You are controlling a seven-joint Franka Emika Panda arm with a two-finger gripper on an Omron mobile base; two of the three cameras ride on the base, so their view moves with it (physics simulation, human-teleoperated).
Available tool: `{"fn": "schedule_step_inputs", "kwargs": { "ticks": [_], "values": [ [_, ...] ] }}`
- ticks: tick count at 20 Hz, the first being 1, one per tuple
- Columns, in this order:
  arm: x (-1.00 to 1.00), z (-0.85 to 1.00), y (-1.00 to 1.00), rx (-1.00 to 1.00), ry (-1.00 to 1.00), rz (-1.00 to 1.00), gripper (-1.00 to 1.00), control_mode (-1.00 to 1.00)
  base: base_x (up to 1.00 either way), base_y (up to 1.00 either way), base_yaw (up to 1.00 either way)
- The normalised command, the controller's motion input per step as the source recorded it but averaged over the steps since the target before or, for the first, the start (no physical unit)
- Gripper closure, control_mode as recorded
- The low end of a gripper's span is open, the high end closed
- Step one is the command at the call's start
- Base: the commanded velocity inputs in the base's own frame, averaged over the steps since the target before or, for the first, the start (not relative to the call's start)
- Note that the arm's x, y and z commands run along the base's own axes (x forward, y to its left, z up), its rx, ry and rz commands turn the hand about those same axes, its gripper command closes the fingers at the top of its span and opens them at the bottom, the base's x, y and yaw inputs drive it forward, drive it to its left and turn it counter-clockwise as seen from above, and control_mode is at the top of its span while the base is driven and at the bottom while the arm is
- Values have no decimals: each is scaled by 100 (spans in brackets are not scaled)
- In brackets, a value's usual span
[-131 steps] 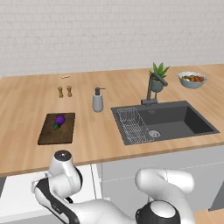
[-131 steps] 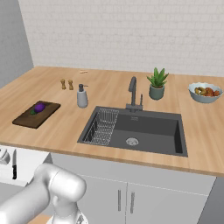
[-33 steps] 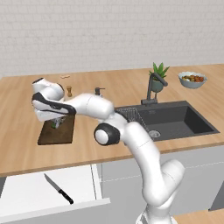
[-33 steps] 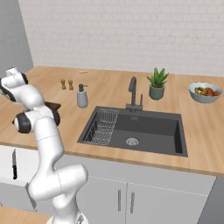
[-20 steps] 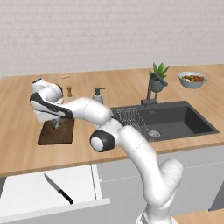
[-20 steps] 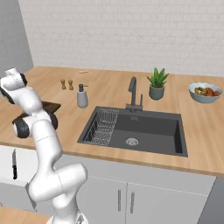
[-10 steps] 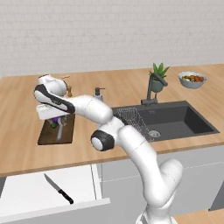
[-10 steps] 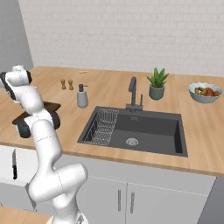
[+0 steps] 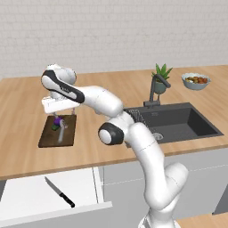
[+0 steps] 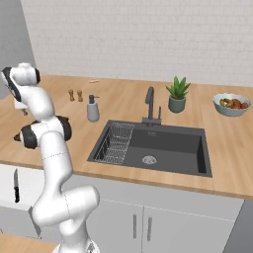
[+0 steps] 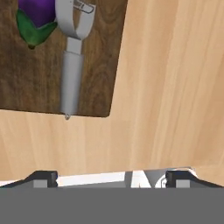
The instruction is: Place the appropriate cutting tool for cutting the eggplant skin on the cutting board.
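Even bright rendered light, soft shadows, sharp.

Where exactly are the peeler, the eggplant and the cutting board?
peeler (image 11: 71, 78), hand view, middle of its grey handle.
eggplant (image 11: 37, 11), hand view, purple body just above the green cap.
cutting board (image 11: 26, 74), hand view, bare dark wood beside the handle.

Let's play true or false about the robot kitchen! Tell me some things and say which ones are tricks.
1. The peeler lies on the cutting board. True.
2. The eggplant sits in the sink. False: it is on the cutting board, beside the peeler's head.
3. The knife is on the cutting board. False: it lies in the open drawer below the counter.
4. The gripper is open and holds nothing. True.
5. A fruit bowl stands on the counter. True.
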Motion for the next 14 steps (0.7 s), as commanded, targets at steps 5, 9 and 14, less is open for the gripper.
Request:
{"fn": "schedule_step_inputs", "kwargs": {
  "ticks": [5, 9, 14],
  "values": [
    [-48, 22, -40, 3, -4, 0, -100, -100, 0, 0, 0],
    [-11, -1, -17, 5, 2, 5, -100, -100, 0, 0, 0],
    [-98, 5, -63, 4, 8, 19, -100, -100, 0, 0, 0]
  ]
}}
